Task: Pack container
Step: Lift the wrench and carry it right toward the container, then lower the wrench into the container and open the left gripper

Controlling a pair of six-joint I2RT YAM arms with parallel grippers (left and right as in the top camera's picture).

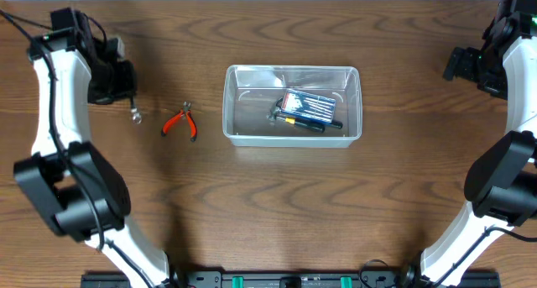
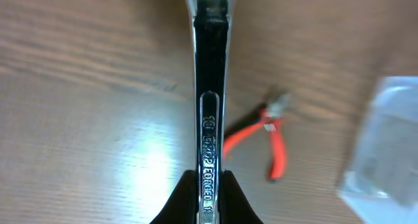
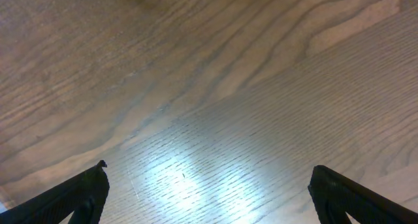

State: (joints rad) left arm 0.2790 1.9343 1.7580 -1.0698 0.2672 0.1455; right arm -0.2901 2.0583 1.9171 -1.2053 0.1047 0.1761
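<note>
The clear plastic container (image 1: 291, 104) stands at the table's middle and holds a screwdriver set case (image 1: 312, 108) and a small tool. Its corner shows blurred in the left wrist view (image 2: 385, 152). My left gripper (image 2: 210, 185) is shut on a chrome wrench (image 2: 210, 87), held above the table at the far left (image 1: 132, 113). Red-handled pliers (image 1: 181, 122) lie on the table between the wrench and the container, also in the left wrist view (image 2: 268, 136). My right gripper (image 3: 206, 191) is open and empty over bare wood at the far right (image 1: 470, 65).
The wooden table (image 1: 268, 204) stretches around the container. The arm bases stand at the front left (image 1: 67, 187) and front right (image 1: 495, 187).
</note>
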